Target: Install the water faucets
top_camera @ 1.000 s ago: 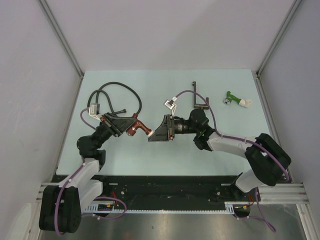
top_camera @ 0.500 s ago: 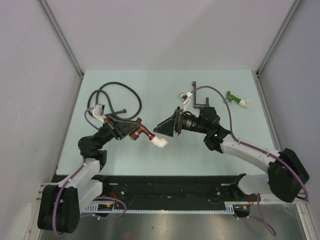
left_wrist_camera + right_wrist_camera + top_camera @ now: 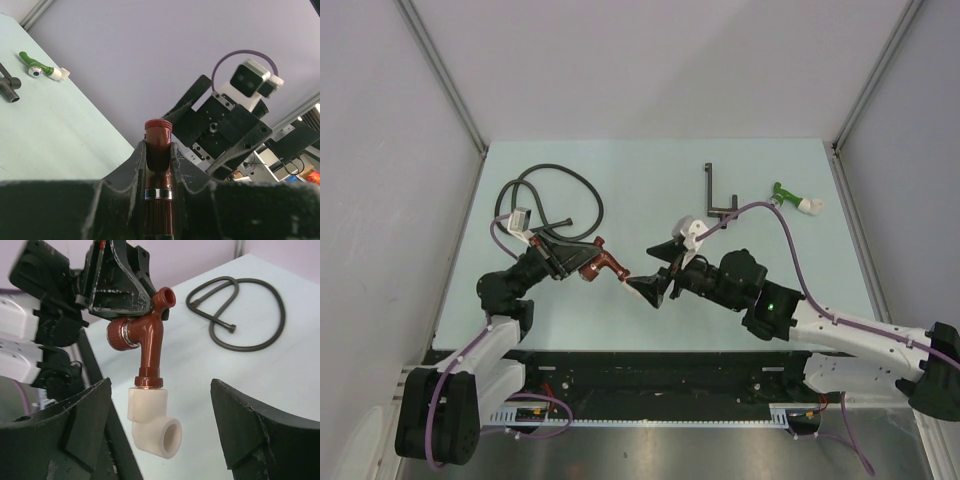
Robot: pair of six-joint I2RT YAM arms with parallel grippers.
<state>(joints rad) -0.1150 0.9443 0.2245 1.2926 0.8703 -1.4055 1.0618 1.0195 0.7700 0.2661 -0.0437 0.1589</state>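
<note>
My left gripper (image 3: pixel 582 262) is shut on the reddish-brown water faucet (image 3: pixel 603 263) and holds it above the table. In the left wrist view the faucet's body (image 3: pixel 158 165) is clamped between both fingers. The faucet's white elbow fitting (image 3: pixel 150 425) hangs from its lower end. My right gripper (image 3: pixel 645 288) is open, with a finger on each side of the elbow and a gap to both. The green water faucet (image 3: pixel 790 198) with its own white elbow lies on the table at the far right.
A coiled black hose (image 3: pixel 555 195) lies at the far left of the pale green table (image 3: pixel 650 180). A black L-shaped bar (image 3: pixel 715 195) lies between the grippers and the green faucet. Grey walls close in the sides and back.
My right gripper has opened and let go of the white elbow, and its arm has swung out to the right. The left gripper still holds the faucet in nearly the same place.
</note>
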